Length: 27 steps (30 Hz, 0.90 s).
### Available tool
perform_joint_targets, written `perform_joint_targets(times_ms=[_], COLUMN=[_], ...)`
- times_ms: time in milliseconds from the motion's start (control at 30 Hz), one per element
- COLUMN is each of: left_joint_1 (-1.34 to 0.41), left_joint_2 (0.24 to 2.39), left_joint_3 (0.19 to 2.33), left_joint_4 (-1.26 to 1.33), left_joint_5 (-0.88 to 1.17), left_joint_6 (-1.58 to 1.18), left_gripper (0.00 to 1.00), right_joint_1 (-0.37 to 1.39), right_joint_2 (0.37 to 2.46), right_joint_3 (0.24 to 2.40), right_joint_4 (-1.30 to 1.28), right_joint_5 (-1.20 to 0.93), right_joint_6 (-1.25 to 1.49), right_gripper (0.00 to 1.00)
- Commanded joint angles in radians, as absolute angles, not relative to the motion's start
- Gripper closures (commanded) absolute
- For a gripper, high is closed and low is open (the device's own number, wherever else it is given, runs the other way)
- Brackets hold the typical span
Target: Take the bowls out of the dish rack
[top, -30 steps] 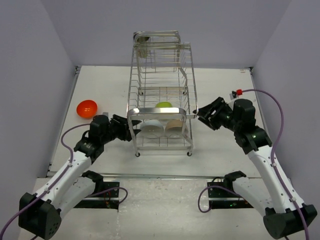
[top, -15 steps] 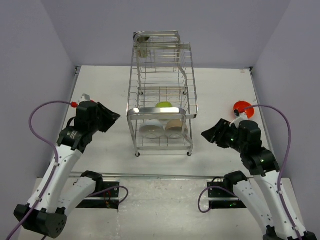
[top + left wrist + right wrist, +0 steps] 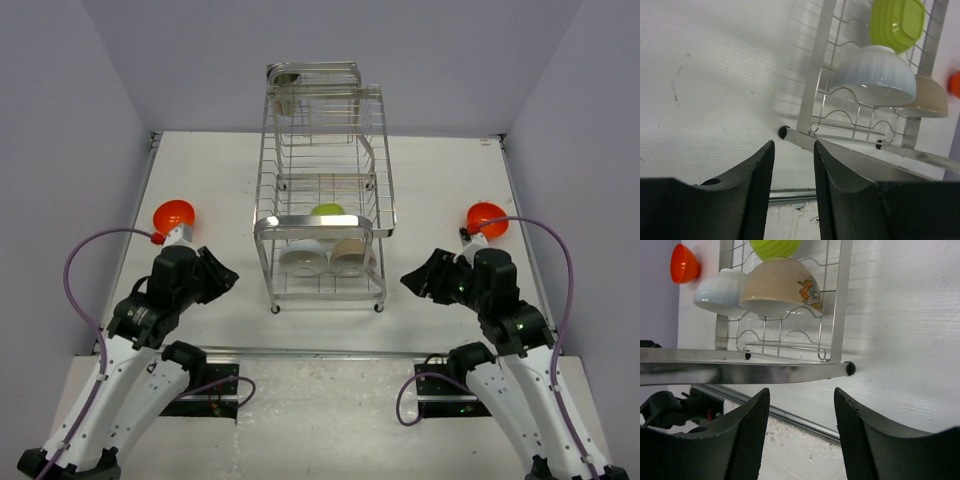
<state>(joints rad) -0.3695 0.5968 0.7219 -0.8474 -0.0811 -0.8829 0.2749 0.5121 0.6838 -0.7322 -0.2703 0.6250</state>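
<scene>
Bowls stand in two places: three inside the dish rack (image 3: 325, 190) at the middle of the white table (image 3: 440, 170), and two out on the tabletop. Lavender walls (image 3: 60, 150) close the table on the left, right and back, and a metal strip (image 3: 320, 352) marks its near edge. Bare tabletop lies open on both flanks of the rack. One orange bowl (image 3: 173, 216) sits by the left wall and the other orange bowl (image 3: 486, 219) by the right wall, each well apart from the rack.

On the bottom tier the white bowl (image 3: 300, 262) and the beige bowl (image 3: 350, 258) stand side by side, with the lime-green bowl (image 3: 327, 211) behind them on the same tier. The left gripper (image 3: 222, 275) hovers off the rack's near left corner, its fingers a narrow gap apart and holding nothing; the white bowl is nearest to it. The right gripper (image 3: 412, 278) hovers off the near right corner, its fingers set wider and also empty, closest to the beige bowl. Neither touches rack or bowl.

Both wrist views cut off the rack's upper tiers. A metal cup (image 3: 287, 80) sits at the rack's top, and its contents cannot be made out. The printed motif on the beige bowl is a flower.
</scene>
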Motion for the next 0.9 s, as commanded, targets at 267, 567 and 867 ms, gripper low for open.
perform_joint_targets(times_ms=[267,567,867], left_joint_1=[-0.376,-0.376,-0.376], left_joint_2=[0.509,0.511,0.529], left_joint_3=[0.692,0.615,0.474], left_joint_4=[-0.824,-0.747,-0.566], left_joint_5=[0.218,0.434,0.519], left_joint_6=[-0.847,-0.880,-0.960], left_gripper=[0.79,1.00,1.00], right_joint_1=[0.298,0.299,0.299], right_joint_2=[0.459,0.452,0.495], right_joint_3=[0.707,0.611,0.500], right_joint_4=[-0.764,-0.645,-0.444], right_joint_5=[-0.411,-0.633,-0.718], right_joint_6=[0.638,0.669,0.753], right_gripper=[0.85,1.00,1.00])
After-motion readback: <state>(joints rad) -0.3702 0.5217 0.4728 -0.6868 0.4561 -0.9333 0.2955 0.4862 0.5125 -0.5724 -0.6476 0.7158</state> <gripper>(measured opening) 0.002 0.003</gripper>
